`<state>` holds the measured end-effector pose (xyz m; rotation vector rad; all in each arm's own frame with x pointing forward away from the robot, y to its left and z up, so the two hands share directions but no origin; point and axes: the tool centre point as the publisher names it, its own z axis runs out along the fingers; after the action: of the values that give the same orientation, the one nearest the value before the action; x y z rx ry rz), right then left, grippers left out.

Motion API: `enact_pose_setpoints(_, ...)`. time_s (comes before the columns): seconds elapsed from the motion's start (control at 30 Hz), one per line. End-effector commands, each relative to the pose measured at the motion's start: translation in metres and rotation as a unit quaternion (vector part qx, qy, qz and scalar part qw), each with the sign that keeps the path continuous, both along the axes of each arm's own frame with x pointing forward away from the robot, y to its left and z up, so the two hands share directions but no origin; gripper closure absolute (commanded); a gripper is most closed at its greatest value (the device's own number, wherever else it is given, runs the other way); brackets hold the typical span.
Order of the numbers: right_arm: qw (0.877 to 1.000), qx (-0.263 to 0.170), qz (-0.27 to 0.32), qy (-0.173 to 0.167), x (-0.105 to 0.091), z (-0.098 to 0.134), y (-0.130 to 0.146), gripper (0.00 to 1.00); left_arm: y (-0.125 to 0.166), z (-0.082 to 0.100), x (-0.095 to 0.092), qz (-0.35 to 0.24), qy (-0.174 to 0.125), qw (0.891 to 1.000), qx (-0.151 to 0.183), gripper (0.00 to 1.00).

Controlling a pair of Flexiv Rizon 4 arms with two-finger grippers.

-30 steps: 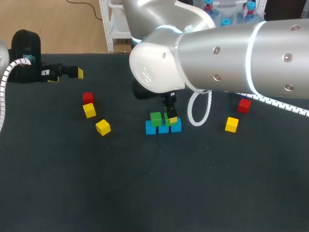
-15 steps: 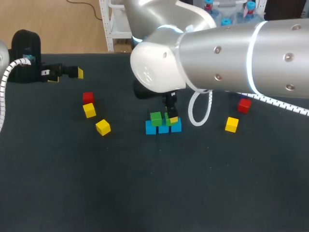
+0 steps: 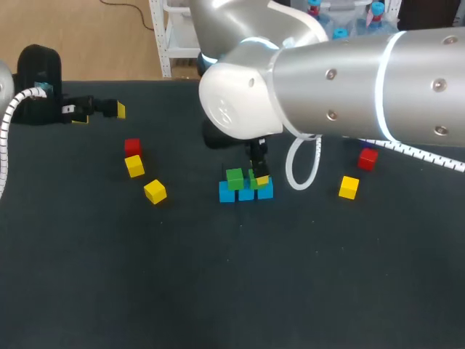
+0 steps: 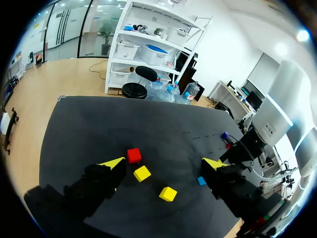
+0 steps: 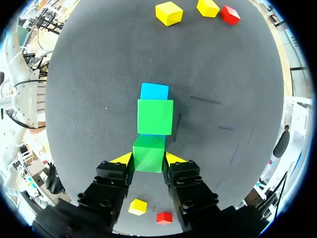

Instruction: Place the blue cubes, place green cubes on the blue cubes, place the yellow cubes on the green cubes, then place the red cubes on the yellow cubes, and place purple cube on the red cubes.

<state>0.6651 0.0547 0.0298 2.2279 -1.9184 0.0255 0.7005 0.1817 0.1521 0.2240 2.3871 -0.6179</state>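
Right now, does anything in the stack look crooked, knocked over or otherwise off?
Nothing stands out. The right gripper is shut on a green cube on the blue cubes, level with the other green cube, which sits square.

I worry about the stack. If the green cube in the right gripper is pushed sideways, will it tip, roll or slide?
Probably stiff: the green cube shows square edges in the right gripper. Flat faces, so rolling seems unlikely. Resting atop blue cubes, it may slide off.
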Motion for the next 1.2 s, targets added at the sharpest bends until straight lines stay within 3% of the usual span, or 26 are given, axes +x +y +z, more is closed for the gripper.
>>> enact_pose_setpoints(0.03,1.0,0.003,0.0,-0.003,-0.002,-0.003,-0.002,0.09,0.002,-0.002,0.0,-0.003,-0.003,1.0,-0.005,0.0)
enact_pose_setpoints(0.07,1.0,0.003,0.001,-0.003,-0.002,-0.003,-0.002,0.0,0.002,-0.002,0.0,-0.003,-0.003,1.0,-0.005,0.0)
enact_pose_setpoints(0.5,1.0,0.01,-0.008,-0.006,-0.002,0.001,-0.003,0.0,0.002,-0.002,0.0,-0.003,-0.003,1.0,-0.005,0.0)
enact_pose_setpoints(0.7,0.999,0.027,-0.028,-0.021,-0.004,0.018,-0.009,0.0,0.002,-0.002,0.0,-0.003,-0.003,1.0,-0.005,0.0)
enact_pose_setpoints(0.93,0.996,0.025,-0.073,-0.042,-0.006,0.042,-0.034,0.0,0.002,-0.002,0.0,-0.003,-0.003,1.0,-0.005,0.0)
enact_pose_setpoints(1.2,0.99,0.031,-0.127,-0.049,-0.013,0.044,-0.076,0.0,0.002,-0.002,0.0,-0.003,-0.003,1.0,-0.005,0.0)
